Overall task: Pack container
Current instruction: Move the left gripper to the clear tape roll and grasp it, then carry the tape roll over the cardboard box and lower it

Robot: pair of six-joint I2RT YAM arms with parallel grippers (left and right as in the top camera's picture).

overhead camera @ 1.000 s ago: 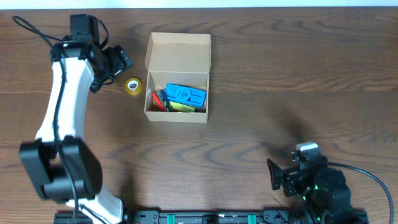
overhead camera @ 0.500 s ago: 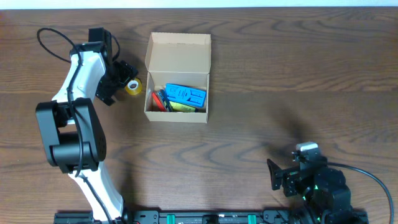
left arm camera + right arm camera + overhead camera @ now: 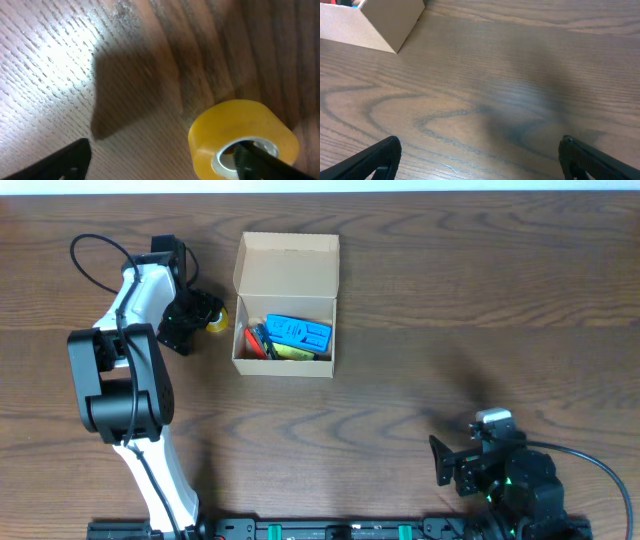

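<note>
My left gripper (image 3: 160, 150) was spread, one finger at the tape (image 3: 240, 132). The box (image 3: 285, 367) lay just right of it. My right gripper (image 3: 480, 155), also spread, was far off.

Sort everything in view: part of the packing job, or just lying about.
Job: cardboard box, lid open; blue item and other small items inside; yellow tape roll beside it; left gripper at the roll.
Lying about: only the right gripper, far from the box.
</note>
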